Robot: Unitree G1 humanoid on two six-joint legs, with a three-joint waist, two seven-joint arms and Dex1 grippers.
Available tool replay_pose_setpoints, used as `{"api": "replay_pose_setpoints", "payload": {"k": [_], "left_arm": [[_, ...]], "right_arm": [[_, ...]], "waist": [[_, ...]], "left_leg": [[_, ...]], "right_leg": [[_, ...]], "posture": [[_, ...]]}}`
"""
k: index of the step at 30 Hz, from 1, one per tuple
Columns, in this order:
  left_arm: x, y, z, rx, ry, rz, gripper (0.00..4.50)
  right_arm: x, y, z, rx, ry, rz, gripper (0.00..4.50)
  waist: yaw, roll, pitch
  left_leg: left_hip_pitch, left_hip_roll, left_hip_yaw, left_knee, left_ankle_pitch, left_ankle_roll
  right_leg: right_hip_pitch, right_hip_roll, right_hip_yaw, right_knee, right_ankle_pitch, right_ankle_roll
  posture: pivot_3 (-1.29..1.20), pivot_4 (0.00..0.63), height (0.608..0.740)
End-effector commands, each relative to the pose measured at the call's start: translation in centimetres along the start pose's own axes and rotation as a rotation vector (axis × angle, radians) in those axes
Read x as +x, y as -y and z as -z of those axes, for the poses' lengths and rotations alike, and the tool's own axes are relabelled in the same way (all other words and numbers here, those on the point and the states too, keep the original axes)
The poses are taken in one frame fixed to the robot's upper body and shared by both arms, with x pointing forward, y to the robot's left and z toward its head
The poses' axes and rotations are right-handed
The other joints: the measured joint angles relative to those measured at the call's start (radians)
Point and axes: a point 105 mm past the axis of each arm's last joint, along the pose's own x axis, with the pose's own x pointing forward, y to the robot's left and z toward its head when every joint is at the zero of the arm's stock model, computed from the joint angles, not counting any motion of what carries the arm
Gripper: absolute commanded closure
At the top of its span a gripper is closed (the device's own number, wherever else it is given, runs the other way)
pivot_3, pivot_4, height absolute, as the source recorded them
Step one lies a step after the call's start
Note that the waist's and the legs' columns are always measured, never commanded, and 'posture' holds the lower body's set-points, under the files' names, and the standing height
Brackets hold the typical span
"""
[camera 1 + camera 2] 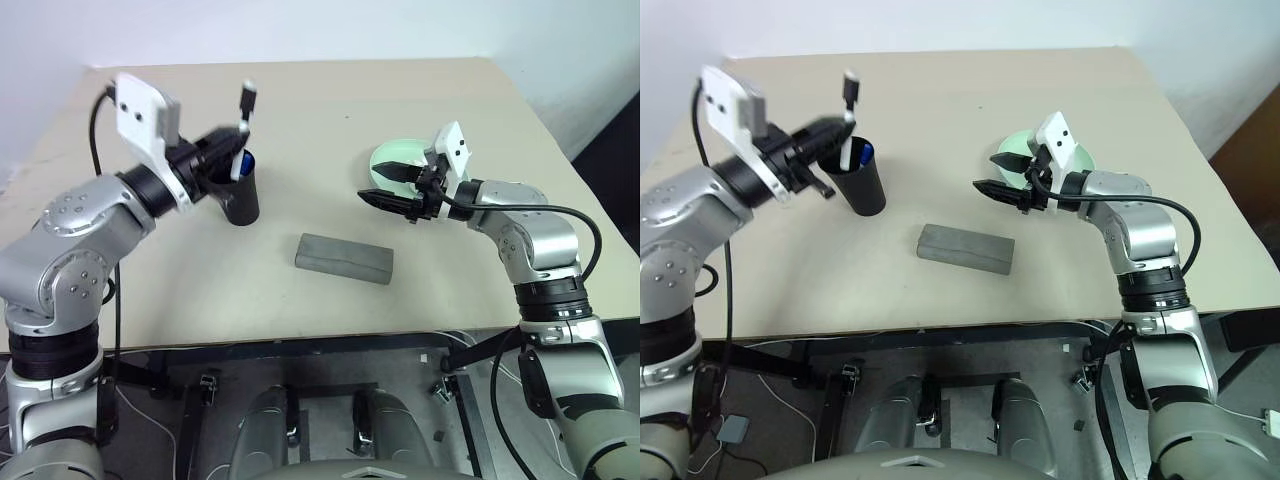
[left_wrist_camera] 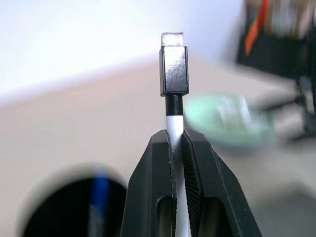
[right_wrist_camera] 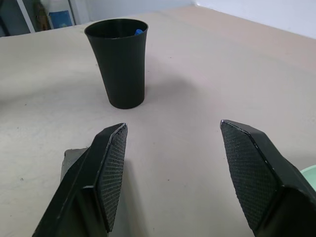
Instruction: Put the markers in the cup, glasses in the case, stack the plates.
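Left gripper (image 2: 177,143) clamped on slim white-barrelled marker with black cap (image 1: 246,102), cap up, above tall black tapered plastic cup (image 1: 240,195) holding blue-capped marker (image 1: 866,153). Right gripper (image 1: 392,187) spread wide, holding nothing, just beside mint green round plate (image 1: 393,154). Grey brick-like glasses case (image 1: 344,258) lying shut on beige table (image 1: 330,110), between both arms.

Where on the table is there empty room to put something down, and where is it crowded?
The table is bare behind the cup and plates, between cup and plates, and along the near edge beside the case. It is crowded at the cup, where the left gripper holds the black-capped marker, and at the plates, by the open right gripper.
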Motion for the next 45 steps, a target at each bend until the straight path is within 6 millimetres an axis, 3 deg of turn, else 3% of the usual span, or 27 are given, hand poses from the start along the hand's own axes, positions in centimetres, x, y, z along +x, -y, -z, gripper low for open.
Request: {"api": "replay_pose_setpoints", "payload": {"k": [1,13,26,33,38,45], "left_arm": [[0.7,-0.9,-2.1,0.156,0.119,-0.046,4.48],[3.7,-2.6,1.8,0.220,0.160,-0.147,4.48],[2.5,-5.4,3.1,0.253,0.121,-0.294,4.48],[2.4,-5.6,3.6,0.238,0.101,-0.324,4.48],[2.2,-6.2,5.2,0.211,0.034,-0.371,4.48],[2.2,-6.7,4.4,0.210,0.034,-0.394,4.48]], "right_arm": [[-0.5,0.0,-2.4,-0.057,0.053,-0.003,1.31],[-0.9,0.0,-2.5,-0.055,0.030,0.012,1.31],[-1.4,0.0,-2.4,-0.060,0.010,0.026,1.31],[-1.2,0.2,-2.4,-0.067,0.006,0.026,1.31],[-1.2,0.2,-2.4,-0.069,0.006,0.026,1.31],[-1.2,0.1,-2.4,-0.070,0.003,0.026,1.31]], "waist": [[0.000,0.000,0.000],[0.001,0.000,0.000],[0.001,0.000,0.000],[0.001,0.000,0.000],[0.000,0.000,0.000],[0.001,0.000,0.000]], "left_leg": [[0.000,0.000,0.000,0.000,0.001,0.001],[0.001,0.001,0.001,0.001,0.004,0.003],[0.001,0.001,0.000,0.005,0.004,0.003],[0.001,0.001,0.000,0.007,0.004,0.003],[0.001,0.002,0.000,0.008,0.004,0.003],[0.001,0.002,-0.001,0.009,0.004,0.003]], "right_leg": [[0.000,0.001,0.000,0.001,0.000,0.000],[0.000,0.003,0.000,0.004,0.001,0.003],[0.000,0.003,0.000,0.007,0.001,0.003],[0.000,0.003,0.000,0.008,0.002,0.003],[0.000,0.003,0.000,0.009,0.002,0.003],[0.000,0.003,0.000,0.010,0.002,0.003]], "posture": [[0.00,0.150,0.701],[0.00,0.150,0.701],[0.00,0.150,0.701],[0.00,0.150,0.701],[0.00,0.150,0.701],[0.00,0.150,0.701]]}}
